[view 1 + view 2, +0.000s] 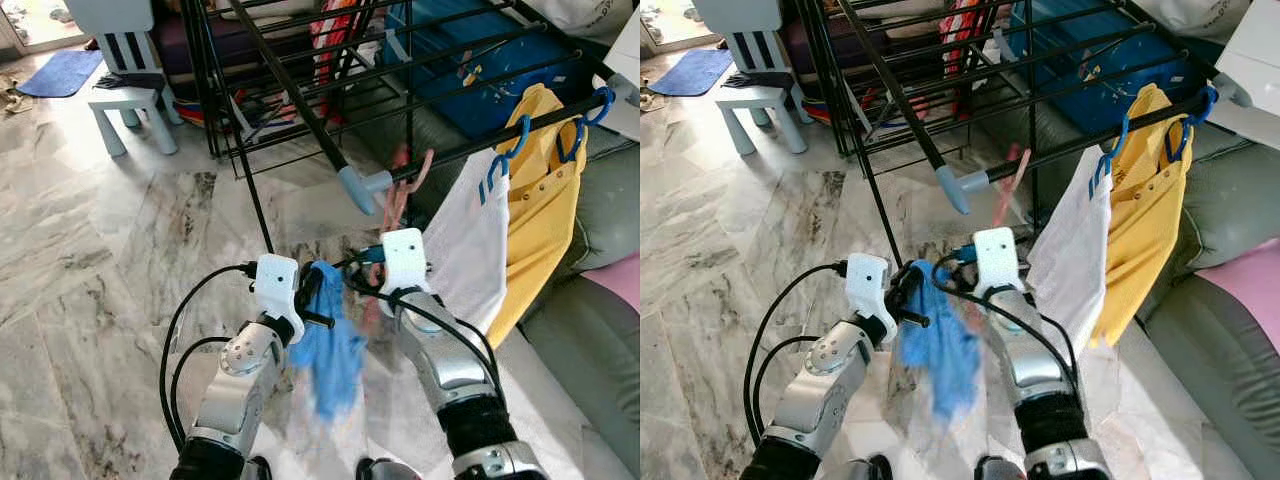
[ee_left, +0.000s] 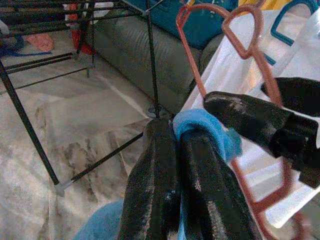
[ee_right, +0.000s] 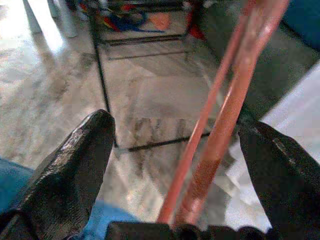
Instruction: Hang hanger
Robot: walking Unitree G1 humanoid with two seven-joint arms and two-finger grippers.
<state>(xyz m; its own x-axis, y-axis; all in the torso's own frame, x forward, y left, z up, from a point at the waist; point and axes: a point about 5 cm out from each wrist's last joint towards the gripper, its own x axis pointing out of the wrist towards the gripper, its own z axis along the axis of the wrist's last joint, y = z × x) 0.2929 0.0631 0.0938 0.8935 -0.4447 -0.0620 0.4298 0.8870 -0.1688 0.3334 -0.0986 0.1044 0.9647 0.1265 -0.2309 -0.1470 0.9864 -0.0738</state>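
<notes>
Left fingers (image 2: 170, 190) pinch blue cloth (image 1: 335, 355); hanger (image 3: 220, 125) seemingly loose between spread right fingers (image 3: 75, 165).

Ahead of both arms the drying rack (image 1: 400, 70) stands over the floor: its slanted bars cross the upper middle, and a grey joint (image 1: 362, 187) juts down just above the right gripper (image 1: 372, 262). A thin black leg (image 1: 257, 205) drops to the floor right beside the left gripper (image 1: 318, 290). On the right, a white garment (image 1: 470, 240) and a yellow one (image 1: 545, 190) hang from blue hooks (image 1: 510, 145), closing off that side. The sofa (image 1: 600, 340) blocks further right. The marble floor (image 1: 90, 250) on the left lies open up to a small stool (image 1: 130, 100).
</notes>
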